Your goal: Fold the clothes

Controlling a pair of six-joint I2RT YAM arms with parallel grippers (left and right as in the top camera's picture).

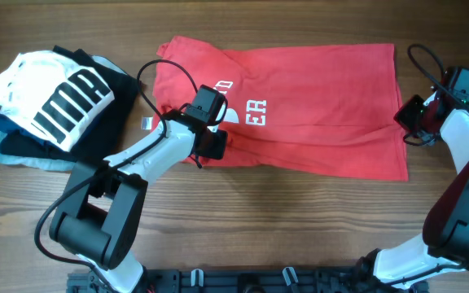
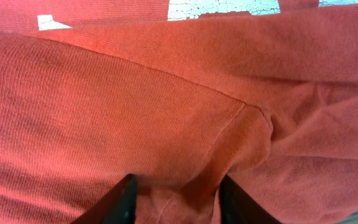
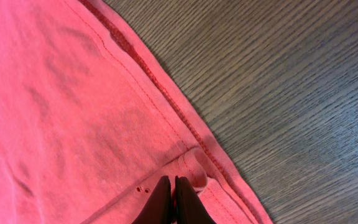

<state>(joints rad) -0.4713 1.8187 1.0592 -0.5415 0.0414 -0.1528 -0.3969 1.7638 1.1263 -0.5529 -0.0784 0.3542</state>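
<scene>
The red T-shirt point(image 1: 316, 122) lies flat across the table's far middle, partly folded, with white lettering point(image 1: 255, 114) facing up and a small white tag point(image 1: 146, 124) at its left edge. My left gripper point(image 1: 212, 145) is at the shirt's front left edge. In the left wrist view its fingers point(image 2: 174, 199) are apart, with a raised fold of red cloth point(image 2: 135, 106) between them. My right gripper point(image 1: 405, 120) is at the shirt's right edge. In the right wrist view its fingers point(image 3: 174, 186) are pressed together on the cloth point(image 3: 73, 93), just inside the curled hem.
A pile of other garments sits at the far left: a white one with black stripes point(image 1: 55, 94) on top, a black one point(image 1: 112, 114) and a light blue one point(image 1: 23, 159) beneath. Bare wooden table point(image 1: 283, 220) lies in front of the shirt.
</scene>
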